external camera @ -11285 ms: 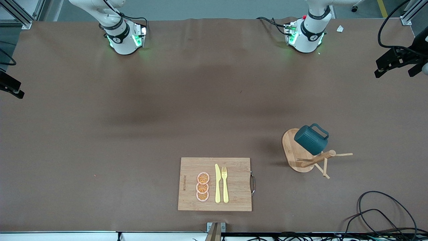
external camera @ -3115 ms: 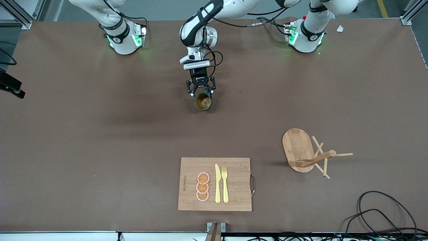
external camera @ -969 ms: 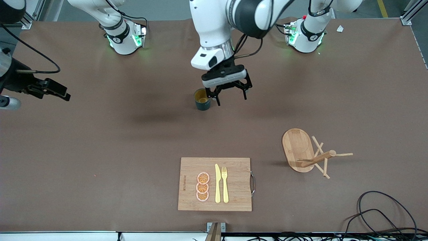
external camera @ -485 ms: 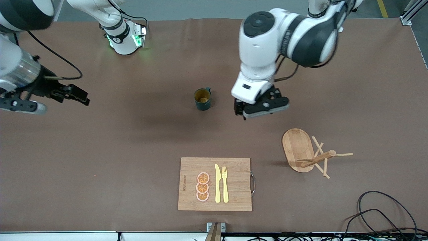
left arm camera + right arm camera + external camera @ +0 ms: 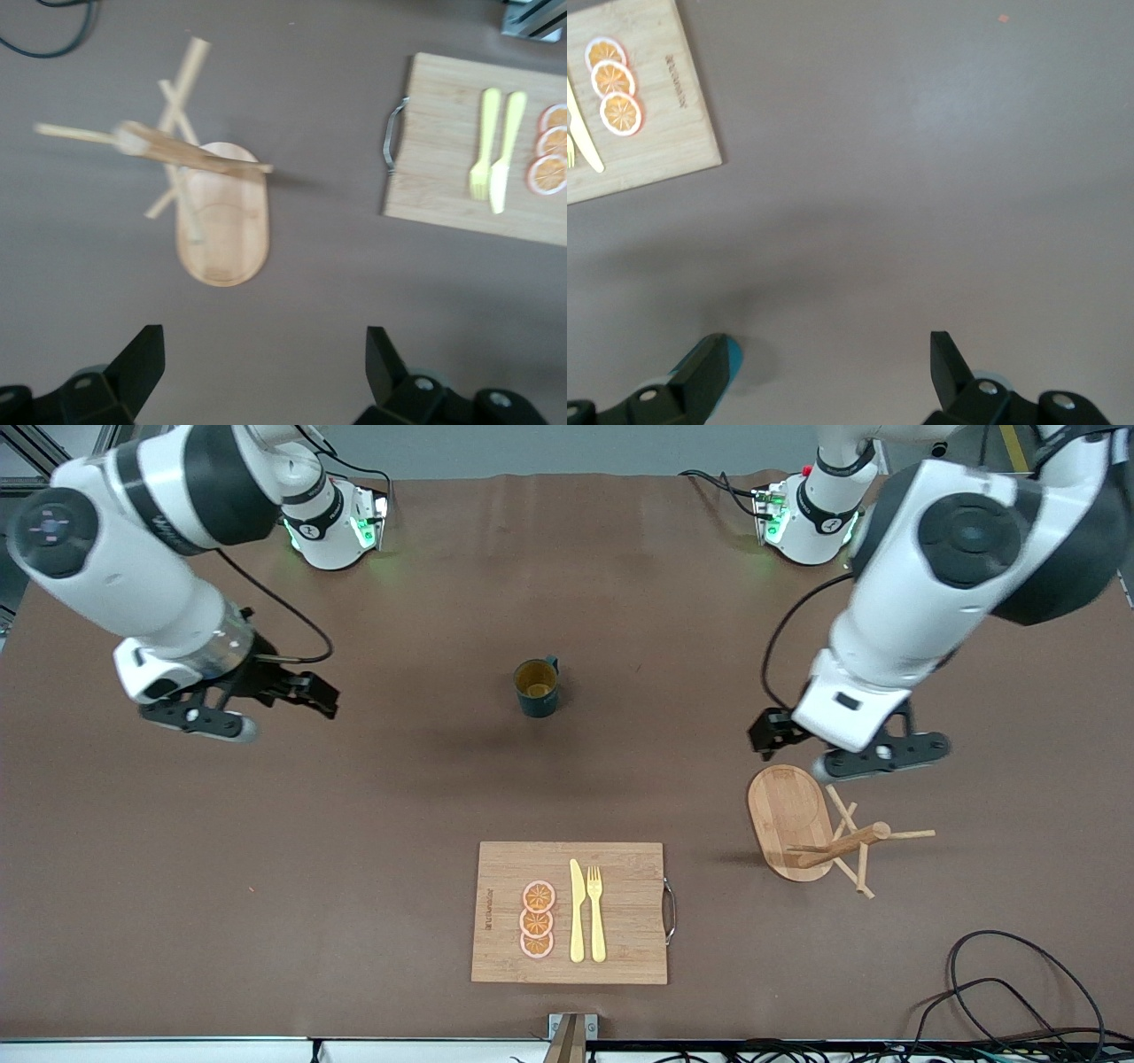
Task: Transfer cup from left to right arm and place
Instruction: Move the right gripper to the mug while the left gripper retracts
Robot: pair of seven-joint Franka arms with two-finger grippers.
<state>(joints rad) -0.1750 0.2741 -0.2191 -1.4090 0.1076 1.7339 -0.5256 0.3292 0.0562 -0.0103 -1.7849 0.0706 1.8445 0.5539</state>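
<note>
The cup [image 5: 536,686], dark teal with a mustard-yellow inside, stands upright and alone on the brown table, about midway between the two arms' ends. Its handle points toward the robots' bases. My left gripper [image 5: 850,751] is open and empty, up over the table beside the wooden mug stand [image 5: 788,815]; its wrist view shows open fingers [image 5: 263,359] above bare table. My right gripper [image 5: 266,707] is open and empty over the table toward the right arm's end; its wrist view shows open fingers [image 5: 828,359]. The cup is partly in the right wrist view, behind the left finger.
A wooden cutting board [image 5: 620,948] with a yellow knife, a yellow fork and three orange slices lies nearer the front camera than the cup. The mug stand [image 5: 223,221] has bare pegs. Black cables [image 5: 1019,992] lie at the front corner at the left arm's end.
The left gripper has let go of the cup on the table and swung away to the mug stand. The right arm has moved in toward the cup.
</note>
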